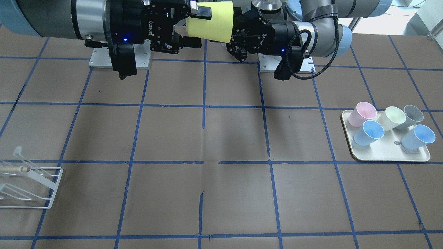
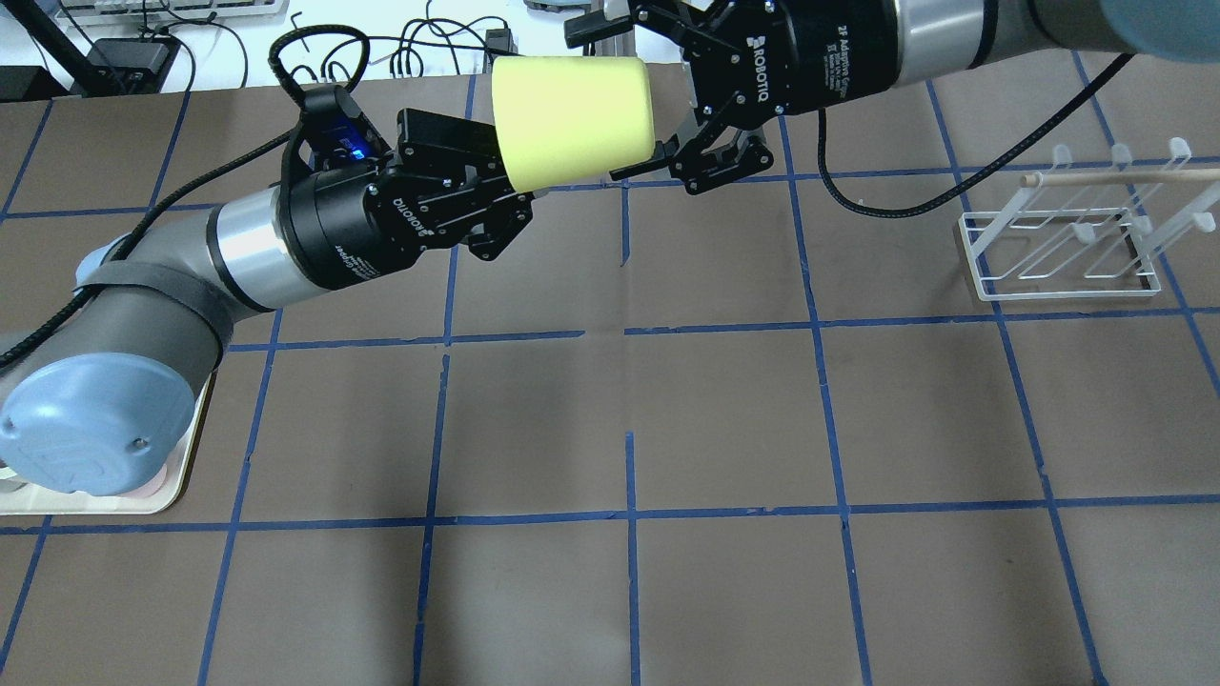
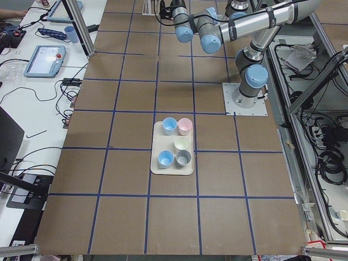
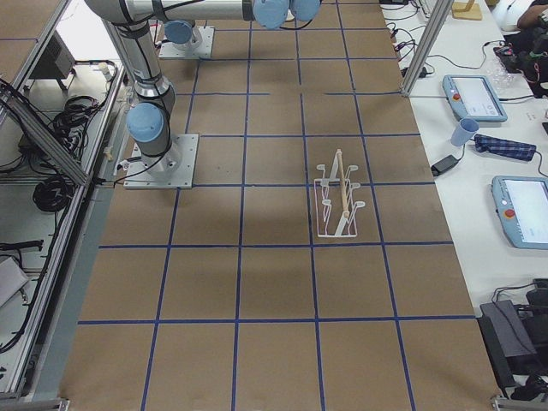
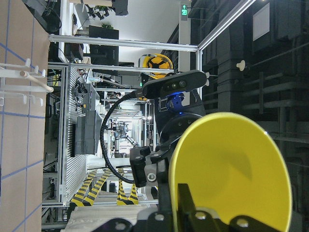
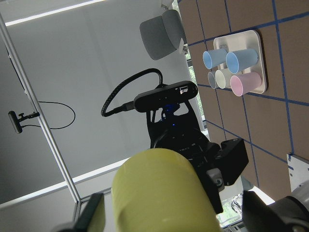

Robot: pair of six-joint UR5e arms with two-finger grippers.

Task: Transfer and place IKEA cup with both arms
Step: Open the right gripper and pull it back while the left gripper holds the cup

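The bright yellow IKEA cup [image 2: 572, 119] lies on its side high above the table's far middle, between both grippers; it also shows in the front view [image 1: 209, 22]. My left gripper [image 2: 505, 181] is shut on the cup's rim, with one finger [image 5: 186, 203] inside the cup [image 5: 231, 169]. My right gripper [image 2: 610, 95] is open around the cup's base end, one finger on each side. In the right wrist view its fingers [image 6: 91, 217] stand apart from the cup [image 6: 164, 193].
A cream tray [image 1: 384, 155] on the robot's left holds pink [image 1: 361, 114], pale cream [image 1: 391, 117], grey [image 1: 412, 116] and two light blue cups [image 1: 368, 133]. A white wire rack [image 2: 1058, 248] with a wooden dowel stands on the robot's right.
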